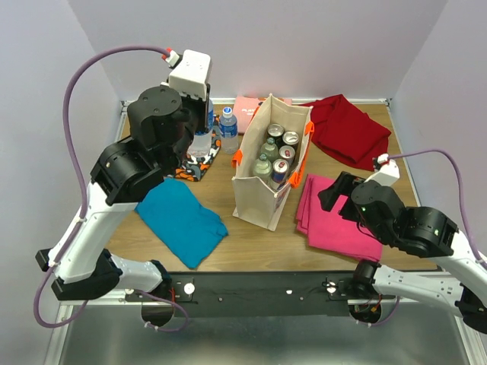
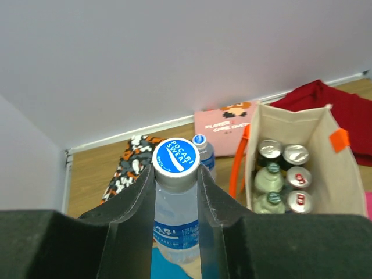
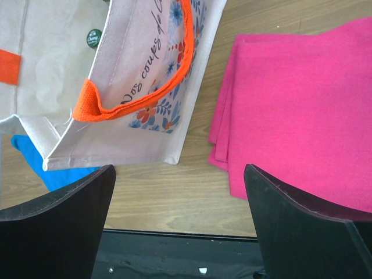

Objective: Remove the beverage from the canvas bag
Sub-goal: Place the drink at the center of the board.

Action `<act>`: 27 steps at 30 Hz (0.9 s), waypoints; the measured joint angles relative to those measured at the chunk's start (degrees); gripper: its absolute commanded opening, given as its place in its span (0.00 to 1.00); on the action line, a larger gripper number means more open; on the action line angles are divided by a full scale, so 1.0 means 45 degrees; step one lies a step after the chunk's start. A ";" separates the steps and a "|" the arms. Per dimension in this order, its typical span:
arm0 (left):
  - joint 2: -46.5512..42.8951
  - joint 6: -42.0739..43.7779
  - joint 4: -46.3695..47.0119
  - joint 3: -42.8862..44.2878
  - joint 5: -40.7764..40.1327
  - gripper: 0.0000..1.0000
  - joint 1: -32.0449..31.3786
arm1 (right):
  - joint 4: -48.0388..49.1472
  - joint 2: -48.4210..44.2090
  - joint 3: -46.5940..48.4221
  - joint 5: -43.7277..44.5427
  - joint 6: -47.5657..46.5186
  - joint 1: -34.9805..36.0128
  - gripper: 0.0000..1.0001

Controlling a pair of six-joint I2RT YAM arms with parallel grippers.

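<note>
Left gripper [image 2: 176, 174] pinching clear, blue-capped Pocari Sweat bottle [image 2: 175, 218], canvas bag [image 1: 255, 201] at three o'clock, floral print [image 3: 156, 111] only in right-wrist view

The tabletop [image 1: 255, 245] is pale wood with visible grain and a low sheen. The bag [image 1: 255, 198] is coarse, matt beige canvas; its handles [image 3: 90, 104] are orange woven webbing. The cans [image 1: 275, 131] inside have shiny metal tops. The bottle [image 2: 174, 232] is clear, smooth plastic with a glossy blue cap [image 2: 176, 156]. The pink cloth [image 1: 335, 220], red cloth [image 1: 346, 129] and teal cloth [image 1: 179, 217] are soft, matt fabric. The fingers [image 2: 131, 197] of the left claw [image 2: 176, 171] and those of the right claw [image 3: 179, 171] look like matt black plastic.
</note>
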 measured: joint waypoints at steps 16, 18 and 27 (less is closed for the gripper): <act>-0.0083 -0.1316 0.1282 -0.4163 0.4002 0.00 0.5450 | 0.0092 0.1005 0.0408 -0.0238 -0.0015 0.0000 1.00; -0.0010 -0.1545 0.1579 -0.4532 0.4546 0.00 0.5727 | 0.0097 0.1166 0.0593 -0.0238 -0.0024 0.0000 1.00; 0.0797 -0.2293 0.4017 -0.6479 0.6392 0.00 0.6577 | 0.0068 0.1462 0.1059 -0.0228 -0.0087 0.0000 1.00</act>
